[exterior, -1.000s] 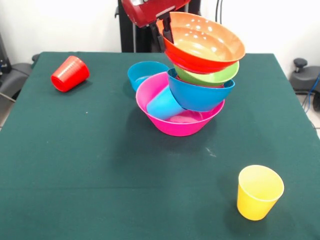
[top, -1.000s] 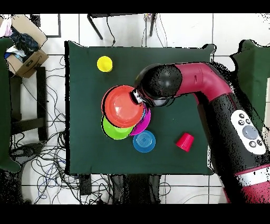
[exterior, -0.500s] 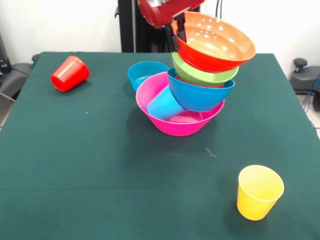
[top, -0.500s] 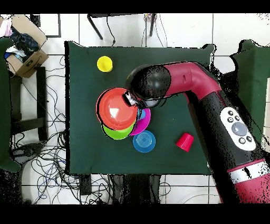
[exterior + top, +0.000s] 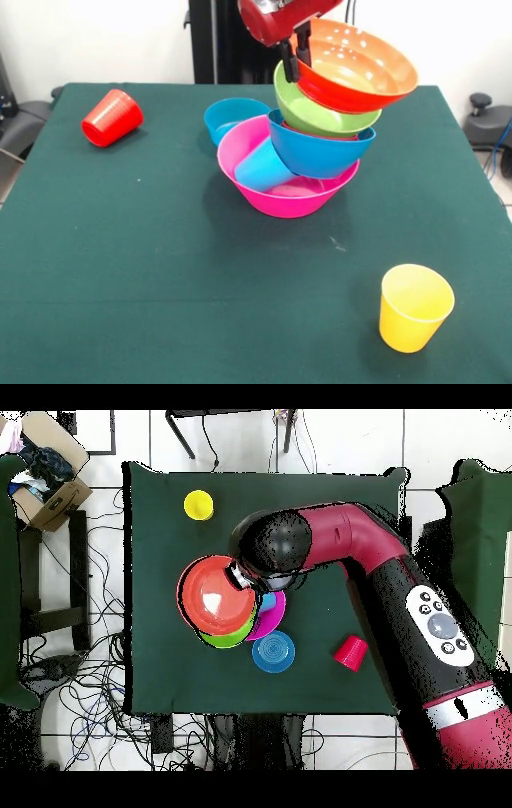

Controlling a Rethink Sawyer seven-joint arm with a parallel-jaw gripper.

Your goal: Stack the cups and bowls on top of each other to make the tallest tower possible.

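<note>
Pincer (image 5: 293, 54) grips the near rim of the large orange bowl (image 5: 360, 68), its fingers closed on that edge, and I see the bowl tilted and held up over the tower (image 5: 308, 152). From overhead the orange bowl (image 5: 212, 592) covers most of the pile, with the red arm (image 5: 350, 544) reaching across to it.

Below it sits the green bowl (image 5: 320, 118), leaning, nested in the large blue bowl (image 5: 320, 152), which tips inside the large pink bowl (image 5: 276, 196). A light blue cup (image 5: 262, 168) lies on its side in the pink bowl, beside the blue one. I cannot tell whether the orange bowl touches the green rim.

On the green tabletop (image 5: 160, 264), a small blue bowl (image 5: 232, 118) stands just behind the pink one, touching or nearly so. The red cup (image 5: 112, 118) lies on its side, well apart toward one far corner. The yellow cup (image 5: 414, 308) stands upright near the front edge, well apart from the tower.
</note>
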